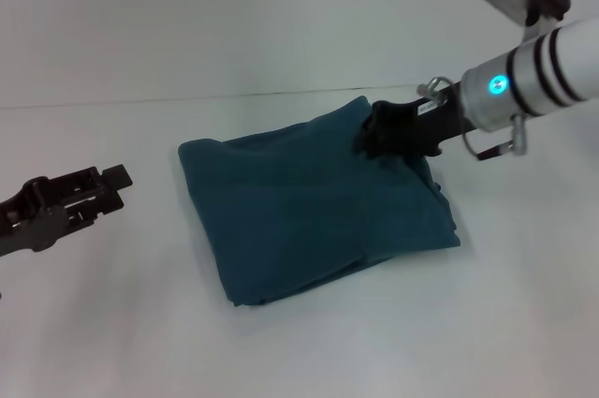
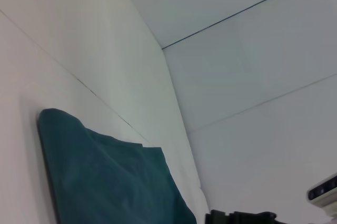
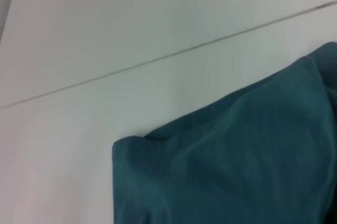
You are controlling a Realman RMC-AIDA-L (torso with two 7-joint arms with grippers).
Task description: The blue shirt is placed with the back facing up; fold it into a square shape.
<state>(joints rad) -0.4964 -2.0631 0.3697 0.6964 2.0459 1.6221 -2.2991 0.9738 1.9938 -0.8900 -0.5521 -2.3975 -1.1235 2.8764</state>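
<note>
The blue shirt (image 1: 314, 206) lies folded into a rough square on the white table, plain side up. It also fills the lower part of the left wrist view (image 2: 105, 176) and the right wrist view (image 3: 237, 166). My right gripper (image 1: 379, 136) sits at the shirt's far right corner, raised above the cloth. My left gripper (image 1: 112, 183) hangs above the table well to the left of the shirt, away from it.
The white table (image 1: 281, 351) runs all around the shirt, with a white wall (image 1: 234, 14) behind it. The right arm's silver wrist (image 1: 524, 80) reaches in from the upper right.
</note>
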